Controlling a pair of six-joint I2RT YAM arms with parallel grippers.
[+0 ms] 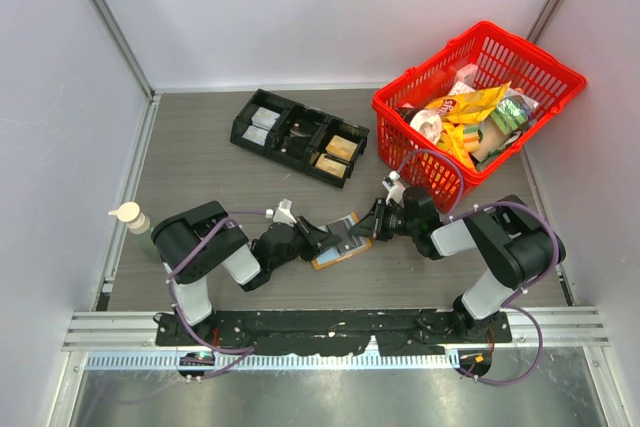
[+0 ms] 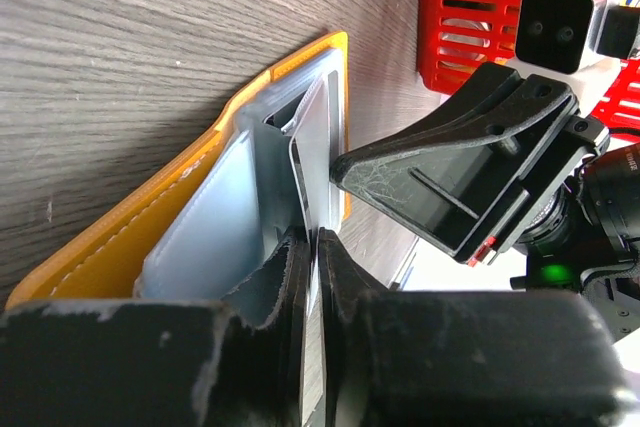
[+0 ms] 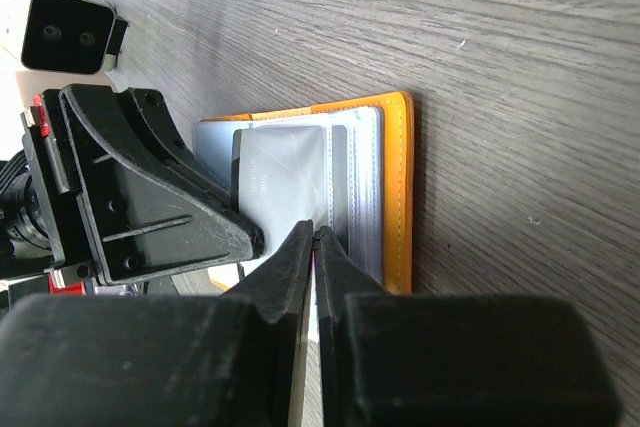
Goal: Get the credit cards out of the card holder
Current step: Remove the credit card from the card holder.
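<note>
The card holder (image 1: 338, 253) lies open on the table between my two grippers, with a tan-orange cover and pale blue-grey inner leaves. In the left wrist view the card holder (image 2: 190, 197) shows a thin grey leaf standing up, and my left gripper (image 2: 315, 239) is shut on its edge. In the right wrist view my right gripper (image 3: 315, 232) is shut on the near edge of a grey credit card (image 3: 285, 172) in a clear sleeve of the holder (image 3: 398, 187). The grippers (image 1: 325, 239) (image 1: 372, 229) face each other, almost touching.
A black compartment tray (image 1: 300, 137) with small items stands at the back centre. A red basket (image 1: 480, 107) full of snack packets stands at the back right, close behind my right arm. A small white bottle (image 1: 128, 215) stands at the left edge.
</note>
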